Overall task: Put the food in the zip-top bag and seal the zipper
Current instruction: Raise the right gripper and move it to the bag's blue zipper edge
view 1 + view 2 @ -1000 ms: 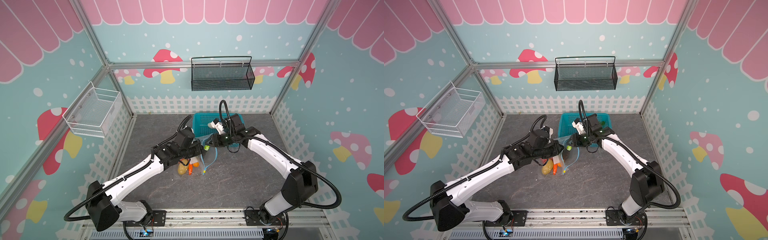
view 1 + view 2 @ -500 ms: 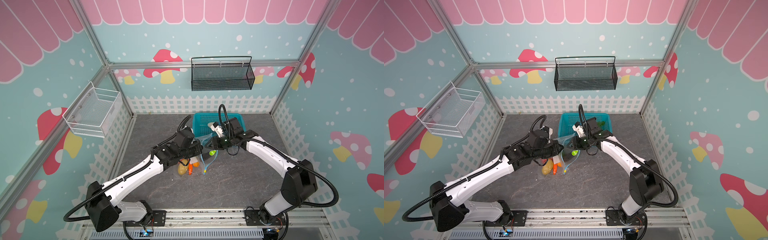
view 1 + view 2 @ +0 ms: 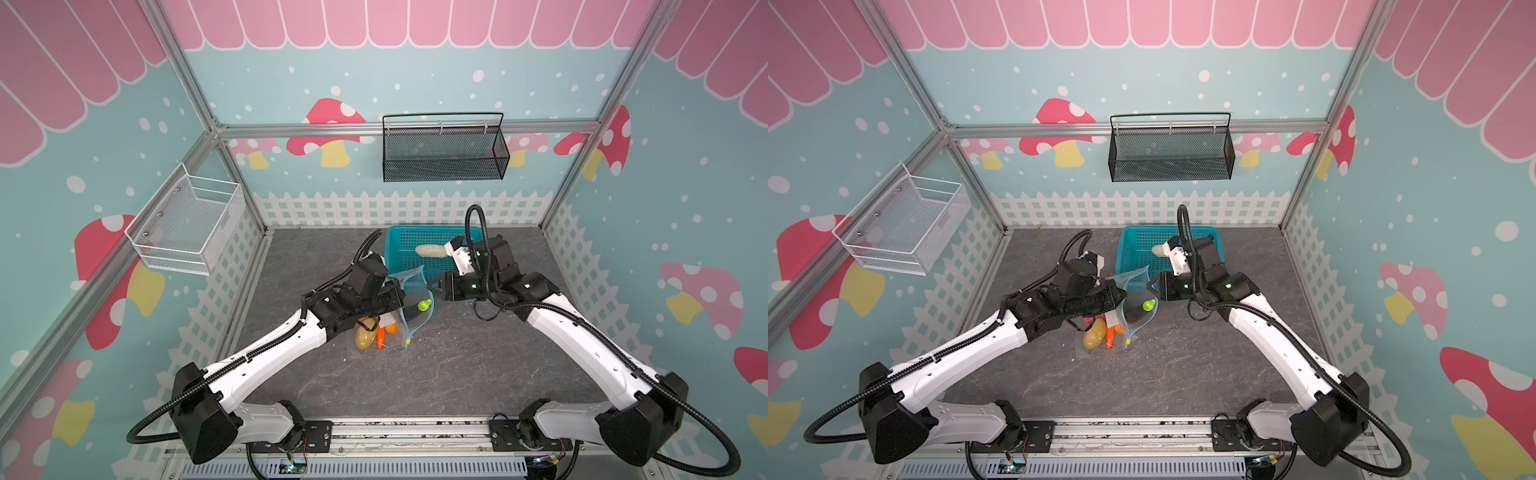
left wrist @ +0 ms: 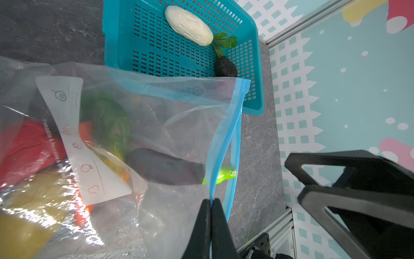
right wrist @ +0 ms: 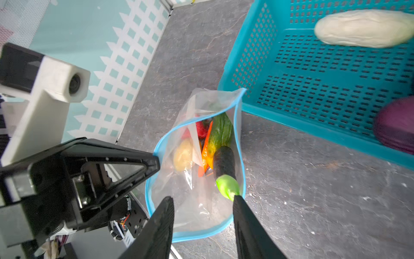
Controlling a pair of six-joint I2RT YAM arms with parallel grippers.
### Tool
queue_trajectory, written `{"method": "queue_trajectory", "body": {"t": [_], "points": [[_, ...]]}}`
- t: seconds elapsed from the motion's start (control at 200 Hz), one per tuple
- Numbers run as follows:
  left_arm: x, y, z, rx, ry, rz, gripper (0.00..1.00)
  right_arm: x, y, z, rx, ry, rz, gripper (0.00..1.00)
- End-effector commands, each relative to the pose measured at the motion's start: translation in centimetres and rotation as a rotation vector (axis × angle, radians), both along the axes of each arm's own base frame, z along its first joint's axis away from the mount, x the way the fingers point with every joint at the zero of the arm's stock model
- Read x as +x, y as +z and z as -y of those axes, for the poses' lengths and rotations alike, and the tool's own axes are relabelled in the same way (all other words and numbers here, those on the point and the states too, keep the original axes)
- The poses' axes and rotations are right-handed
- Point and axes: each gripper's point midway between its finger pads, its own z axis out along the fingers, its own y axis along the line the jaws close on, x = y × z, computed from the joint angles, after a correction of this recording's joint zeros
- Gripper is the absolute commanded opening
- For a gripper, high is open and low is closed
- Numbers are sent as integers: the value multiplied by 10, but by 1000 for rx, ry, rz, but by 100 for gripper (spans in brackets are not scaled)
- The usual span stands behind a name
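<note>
At bag [image 4: 179, 125] mouth: eggplant [image 5: 224, 161], dark, green-capped, now dropped inside; right gripper [image 5: 202, 198] released, jaws apart. Left gripper [image 4: 211, 200] clenched on blue zipper [image 4: 220, 143]. Bag clear, crinkly plastic, beside basket [image 4: 112, 44].

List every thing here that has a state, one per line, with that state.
zip-top bag, mouth open, partly filled
zipper, unsealed
left claw, shut on the bag's blue rim
right claw, open at the bag's mouth
eggplant, in the bag, green cap at the mouth
radish, lying in the teal basket
purple onion, in the teal basket
</note>
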Motion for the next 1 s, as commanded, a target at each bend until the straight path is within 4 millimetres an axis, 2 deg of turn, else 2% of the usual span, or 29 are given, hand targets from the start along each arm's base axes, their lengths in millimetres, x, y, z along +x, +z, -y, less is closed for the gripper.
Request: {"method": "queue_trajectory", "body": {"t": [0.0, 0.165, 0.37, 0.995], "points": [[3, 20, -5, -31, 24, 41, 0, -7, -30, 16, -92, -33, -43, 49], [2, 20, -5, -32, 23, 41, 0, -16, -53, 13, -96, -2, -97, 53], [1, 20, -5, -33, 23, 39, 0, -10, -69, 11, -121, 5, -114, 55], [-1, 17, -8, -26, 24, 35, 0, 18, -77, 7, -177, -25, -75, 49]]}}
